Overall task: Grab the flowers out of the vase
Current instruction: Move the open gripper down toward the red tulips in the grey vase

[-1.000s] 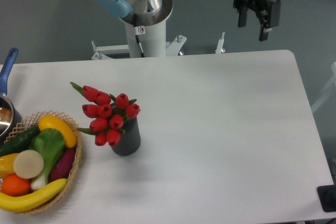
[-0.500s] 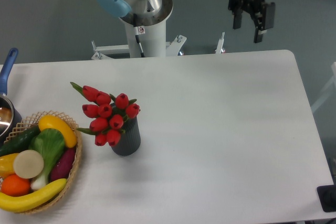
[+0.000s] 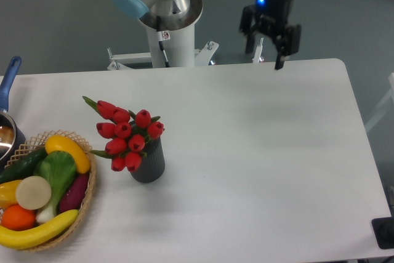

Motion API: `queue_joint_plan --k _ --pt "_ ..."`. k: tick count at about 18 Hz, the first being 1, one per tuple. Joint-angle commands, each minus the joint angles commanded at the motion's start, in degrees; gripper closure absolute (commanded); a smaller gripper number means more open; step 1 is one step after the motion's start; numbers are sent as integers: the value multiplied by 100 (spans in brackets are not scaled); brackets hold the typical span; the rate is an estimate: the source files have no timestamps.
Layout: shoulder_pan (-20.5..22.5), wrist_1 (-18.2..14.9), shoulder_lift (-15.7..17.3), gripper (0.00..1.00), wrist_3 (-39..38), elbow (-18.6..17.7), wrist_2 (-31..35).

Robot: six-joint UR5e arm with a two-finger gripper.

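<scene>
From my remote station I see the gripper (image 3: 265, 50) hanging above the far edge of the table (image 3: 258, 152), fingers pointing down, a blue light lit on its wrist. Its jaws are spread with nothing between them. The arm's base column (image 3: 171, 35) stands behind the table, left of the gripper.

The flowers (image 3: 126, 133) sit in the vase (image 3: 149, 161) on the left half of the table, well apart from the gripper. I count ten red buds, leaning left with green leaves showing. There is one vase, dark grey and ribbed, standing upright.

Just left of the vase I see one wicker basket (image 3: 90, 183) holding toy produce: one yellow banana, two other yellow pieces, one orange, one green leafy piece, one cucumber, one purple piece and one pale round slice. One pot (image 3: 7, 130) with a blue handle is cut off by the left edge.

The table is plain white with rounded corners; the floor beyond is grey-green.
</scene>
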Motion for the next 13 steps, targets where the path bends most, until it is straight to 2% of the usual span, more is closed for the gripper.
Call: queue_joint_plan --k 3,6,7,10,13 --pt "-62 193 -141 0 -385 -176 -745" --pt "-246 720 -509 0 -798 -334 -1598" --pt "-360 791 -641 0 -974 -335 -1818" --pt "-475 862 -897 0 -1099 -343 -2547" --pt "-519 862 -932 0 -1379 -422 -3164"
